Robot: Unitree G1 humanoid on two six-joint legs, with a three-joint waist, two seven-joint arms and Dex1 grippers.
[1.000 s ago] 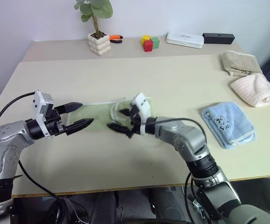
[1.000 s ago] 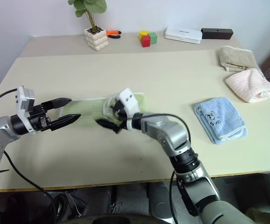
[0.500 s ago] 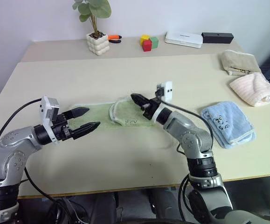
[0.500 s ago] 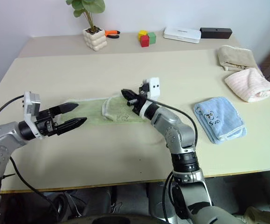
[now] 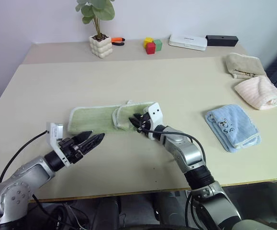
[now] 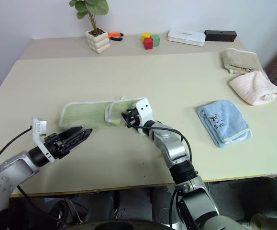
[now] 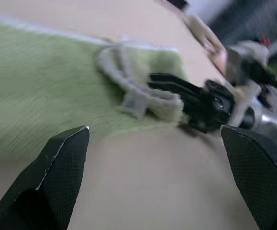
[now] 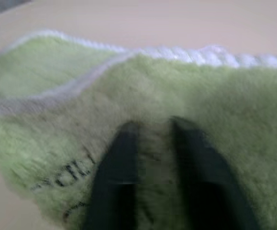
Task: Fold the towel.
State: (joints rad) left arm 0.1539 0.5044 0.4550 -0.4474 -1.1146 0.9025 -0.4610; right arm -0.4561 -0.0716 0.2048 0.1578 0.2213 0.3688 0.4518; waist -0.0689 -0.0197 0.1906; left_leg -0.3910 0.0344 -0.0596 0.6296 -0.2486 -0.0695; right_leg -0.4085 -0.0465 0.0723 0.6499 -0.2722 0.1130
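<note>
- The towel [image 5: 110, 118] is lying flat near the middle of the table [image 5: 186, 81], stretched out sideways, with its right end folded back over itself so a white-edged flap is resting on top.
- The right arm is reaching forward and inward, elbow low over the table's near edge, forearm angling up toward the towel – the right gripper [image 5: 138, 120] is sitting low, roughly level, pointing to the robot's left at the folded flap.
- In the right wrist view its two fingers [image 8: 124, 158] are standing a little apart, pressing into the green pile beside the black handwritten mark [image 8: 64, 179]; I cannot tell whether any cloth is being pinched between them.
- The left arm is coming in from the near left corner, forearm sloping forward and to the right, with the left gripper [image 5: 91, 140] hovering just above bare table in front of the towel's left half.
- Its fingers are spread wide and holding nothing – the left wrist view is showing each fingertip [image 7: 69, 148] well clear of the cloth, with the small white loop [image 7: 134, 104] lying at the flap's edge beyond them.
- A blue towel [image 5: 233, 127] is lying off to the right, well apart from both grippers, with a pink towel [image 5: 260, 92] and a beige towel [image 5: 245, 64] farther back.
</note>
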